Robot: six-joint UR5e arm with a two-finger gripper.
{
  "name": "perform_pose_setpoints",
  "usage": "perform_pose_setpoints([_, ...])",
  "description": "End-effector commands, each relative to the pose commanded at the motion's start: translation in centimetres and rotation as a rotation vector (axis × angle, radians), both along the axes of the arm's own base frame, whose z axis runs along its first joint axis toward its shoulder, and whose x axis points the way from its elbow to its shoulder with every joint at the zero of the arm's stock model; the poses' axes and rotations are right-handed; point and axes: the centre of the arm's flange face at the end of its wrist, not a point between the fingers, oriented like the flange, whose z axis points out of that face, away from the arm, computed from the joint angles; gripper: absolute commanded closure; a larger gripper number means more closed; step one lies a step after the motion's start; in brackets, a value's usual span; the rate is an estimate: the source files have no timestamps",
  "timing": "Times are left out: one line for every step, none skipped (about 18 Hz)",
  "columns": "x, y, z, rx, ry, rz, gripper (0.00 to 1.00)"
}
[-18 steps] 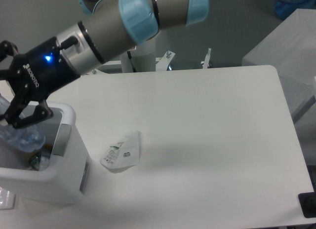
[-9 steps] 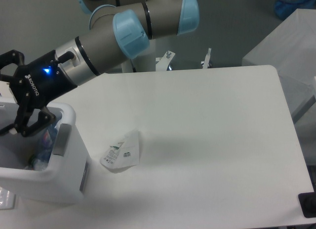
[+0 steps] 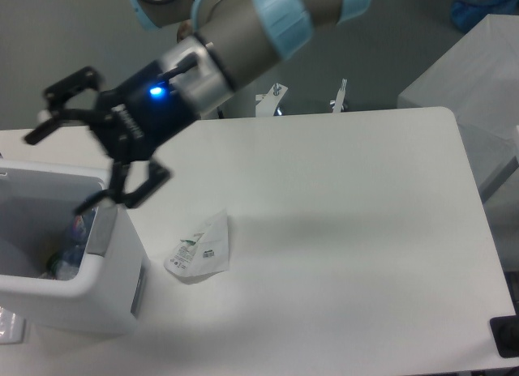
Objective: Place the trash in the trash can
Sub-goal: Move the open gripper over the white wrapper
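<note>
My gripper (image 3: 69, 169) hangs over the right rim of the trash can (image 3: 77, 291), fingers (image 3: 130, 194) spread wide with nothing in them. The bottle (image 3: 69, 258) sits down inside the can. The wrapper (image 3: 199, 250) lies on the white bench (image 3: 340, 230), just right of the can.

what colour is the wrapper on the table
White, with small green and black print, lying on the table; the fixed camera view shows the wrapper.

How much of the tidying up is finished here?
About half. The bottle already lies inside the bin. The end effector hangs open and empty above the bin's rim. The wrapper is left on the table, waiting to be picked up.
</note>
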Motion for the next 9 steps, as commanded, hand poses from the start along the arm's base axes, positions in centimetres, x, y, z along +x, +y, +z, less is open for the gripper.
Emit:
perform_pose_setpoints([-0.1,-1.3,-0.4,-0.024,0.056,0.032,0.00])
perform_pose_setpoints([-0.3,-2.5,-0.9,-0.057,0.118,0.065,0.00])
perform_pose_setpoints([-0.4,-3.5,-1.1,-0.091,0.191,0.094,0.00])
perform_pose_setpoints([-0.3,-4.1,-1.6,-0.128,0.261,0.109,0.00])
perform_pose_setpoints([-0.2,-4.7,-2.3,-0.166,0.330,0.117,0.00])
perform_pose_setpoints([-0.2,-5.1,-2.8,-0.200,0.386,0.124,0.00])
perform_pose_setpoints([0.1,-5.4,-3.3,-0.232,0.417,0.129,0.00])
perform_pose_setpoints([0.8,-5.9,-3.7,-0.259,0.434,0.135,0.00])
perform_pose_setpoints([1.5,-6.5,-4.0,-0.287,0.451,0.146,0.00])
